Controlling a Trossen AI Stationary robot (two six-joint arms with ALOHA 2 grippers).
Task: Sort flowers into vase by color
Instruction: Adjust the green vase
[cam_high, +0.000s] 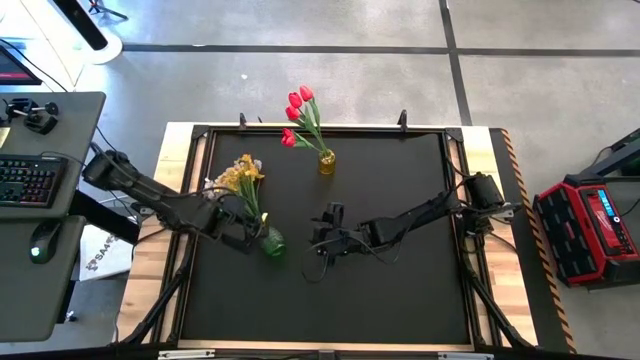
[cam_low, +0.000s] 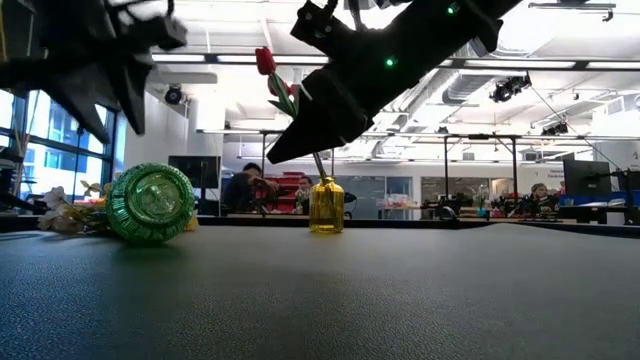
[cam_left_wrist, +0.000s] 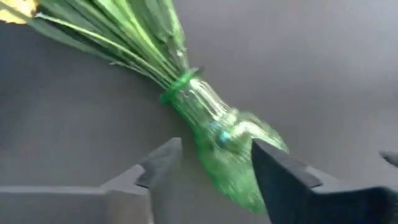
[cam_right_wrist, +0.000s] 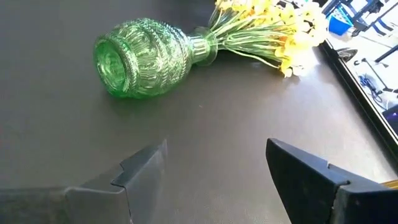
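the green glass vase (cam_high: 272, 242) is lying on its side on the black table (cam_high: 400, 290), toward the left half, with its ribbed base pointing to the table's middle and its neck pointing away toward the left rear. a bunch of yellow flowers (cam_high: 243, 176) is stuck in the neck, the green stems fanning out and the blossoms resting on the mat near the table's left edge, with a few pale blossoms mixed in beside them.

the left gripper (cam_left_wrist: 214, 163) sits right over the fallen vase, its two dark fingers spread apart on either side of the vase's belly; from the wrist view i can't tell if either finger touches the glass, but they are not clamped on it.

the right gripper (cam_right_wrist: 214, 163) hangs near the middle of the table, just beside the vase's base, fingers wide apart and holding nothing, pointed at the vase.

at the back of the table, well apart from all this, a small yellow vase (cam_high: 327, 162) stands upright with red tulips (cam_high: 298, 115) in it, leaning a little to the left.
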